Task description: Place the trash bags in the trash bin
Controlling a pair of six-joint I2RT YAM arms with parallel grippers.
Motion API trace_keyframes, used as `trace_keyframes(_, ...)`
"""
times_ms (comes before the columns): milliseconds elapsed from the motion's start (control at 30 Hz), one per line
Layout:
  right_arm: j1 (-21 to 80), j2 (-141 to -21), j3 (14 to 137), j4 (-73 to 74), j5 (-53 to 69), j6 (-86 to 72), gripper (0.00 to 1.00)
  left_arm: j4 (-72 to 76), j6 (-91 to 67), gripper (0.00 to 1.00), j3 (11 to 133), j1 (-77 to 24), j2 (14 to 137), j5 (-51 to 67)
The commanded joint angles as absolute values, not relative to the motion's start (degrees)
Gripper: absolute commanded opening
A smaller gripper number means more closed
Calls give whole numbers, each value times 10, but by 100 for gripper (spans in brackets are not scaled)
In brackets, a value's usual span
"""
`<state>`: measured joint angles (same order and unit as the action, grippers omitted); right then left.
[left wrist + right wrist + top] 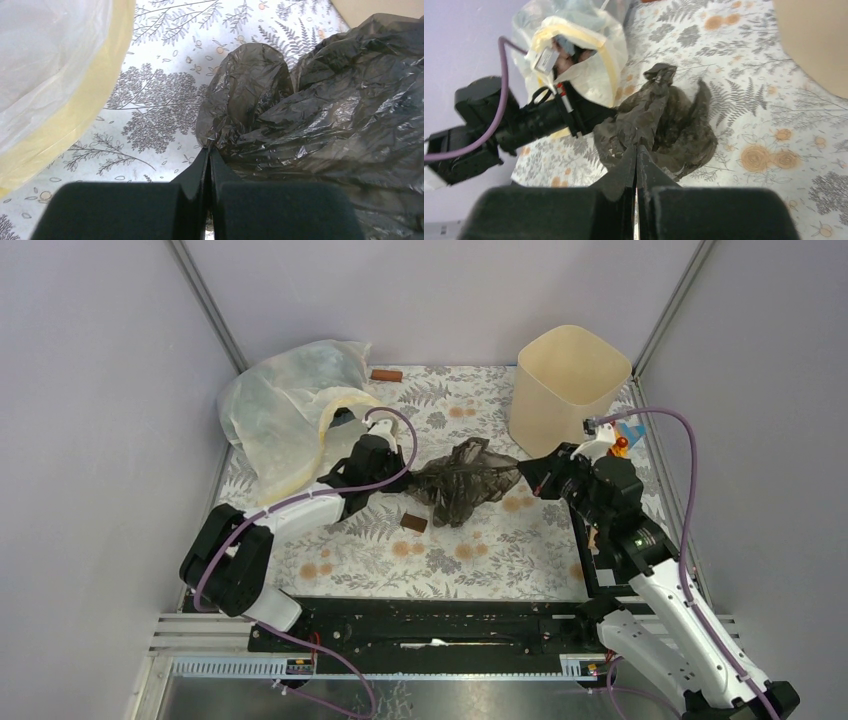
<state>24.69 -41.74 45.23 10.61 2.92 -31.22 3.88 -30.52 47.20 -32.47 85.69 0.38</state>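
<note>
left end effector (208,150) clamped tight on trash bag (462,483), 9 o'clock edge | right end effector (636,149) clamped tight on its 3 o'clock edge

table, fern-print (480,550) | trash bags (465,480) centre | trash bin (565,390) far right | whitish bag (280,410) far left | brown block (414,523) centre

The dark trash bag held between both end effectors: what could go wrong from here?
1. The left end effector and right end effector seem to pinch only thin edges of the dark trash bag; the film may slip or tear.
2. The loose bag may catch on the trash bin rim and hang outside.
</note>
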Motion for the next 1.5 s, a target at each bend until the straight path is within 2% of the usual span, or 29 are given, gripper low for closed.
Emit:
trace_keyframes(0,245,-434,482,79,188,-268,0,91,-286,0,492,-319,858,74)
trace_keyframes(67,245,-464,483,56,322,-256,0,85,-279,0,520,-320,862,97)
trace_keyframes(133,247,-487,484,49,395,-260,0,73,-276,0,548,-320,865,102)
trace_keyframes(433,253,-425,455,18,436,-234,1,39,-273,0,658,-293,868,109)
trace_keyframes(600,252,-402,416,-22,482,-237,13,77,-260,0,682,-286,865,193)
trace_keyframes(633,252,-400,405,-29,479,-241,22,76,-262,0,685,-286,866,201)
trace_keyframes(700,252,-400,386,-37,456,-246,53,81,-268,0,677,-286,870,212)
trace_keyframes(733,252,-402,379,-36,431,-248,59,86,-270,0,668,-286,872,219)
trace_keyframes(933,252,-423,374,43,172,-271,69,172,-259,0,579,-286,870,248)
trace_keyframes(1067,252,-422,344,46,54,-299,75,226,-236,0,525,-291,848,257)
trace_keyframes(1133,252,-413,330,45,16,-313,83,218,-212,0,520,-297,844,260)
trace_keyframes(1200,252,-401,315,41,-30,-332,96,198,-185,0,520,-310,837,256)
trace_keyframes(1233,252,-397,307,39,-55,-341,99,190,-173,0,520,-314,834,252)
trace_keyframes(1367,252,-396,289,37,-132,-366,100,177,-144,0,501,-336,811,237)
trace_keyframes(1467,252,-420,287,36,-135,-380,97,197,-127,0,466,-342,785,241)
